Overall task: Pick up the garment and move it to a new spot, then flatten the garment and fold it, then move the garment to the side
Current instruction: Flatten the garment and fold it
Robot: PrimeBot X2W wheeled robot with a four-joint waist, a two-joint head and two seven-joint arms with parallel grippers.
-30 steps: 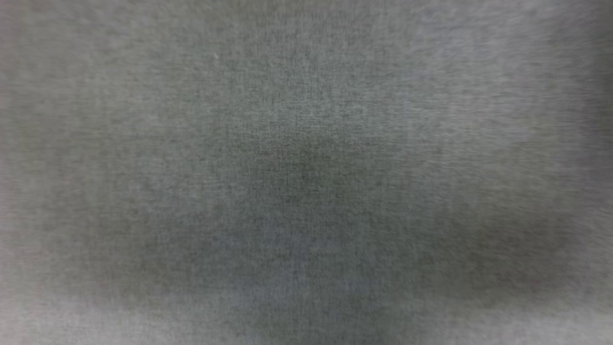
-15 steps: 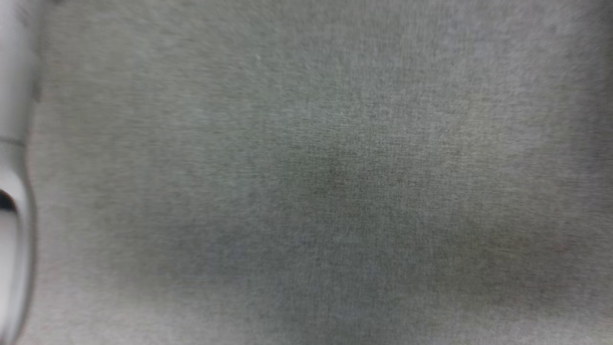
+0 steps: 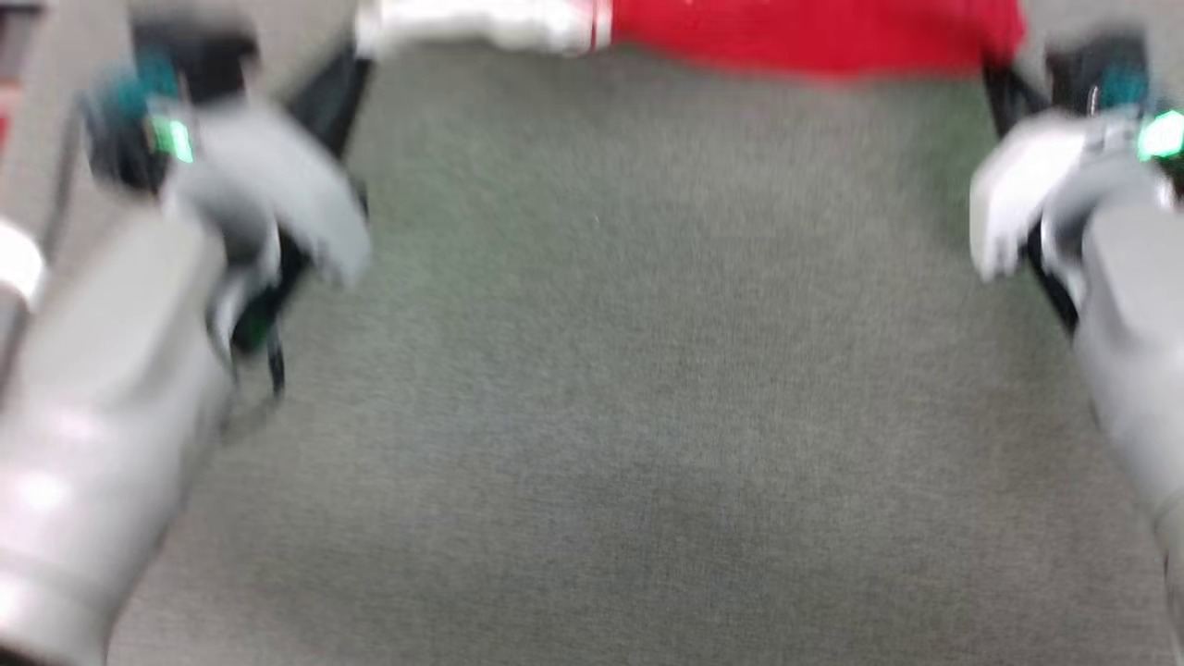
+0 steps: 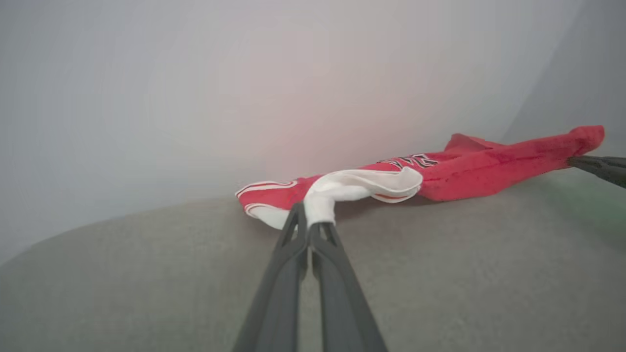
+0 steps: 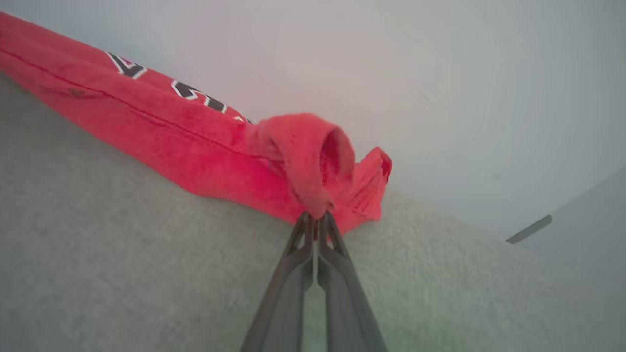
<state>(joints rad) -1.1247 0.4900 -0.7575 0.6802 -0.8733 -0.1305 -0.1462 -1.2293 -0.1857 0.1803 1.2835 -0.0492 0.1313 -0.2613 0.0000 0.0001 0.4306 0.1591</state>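
View shifted, garment (image 3: 805,37) gripped at both ends

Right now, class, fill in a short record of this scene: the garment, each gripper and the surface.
garment: red jersey, white at one end, black-and-white lettering, bunched into a long band
left gripper: shut on its white end
right gripper: shut on its red end
surface: grey fabric
fold: not yet flattened or folded
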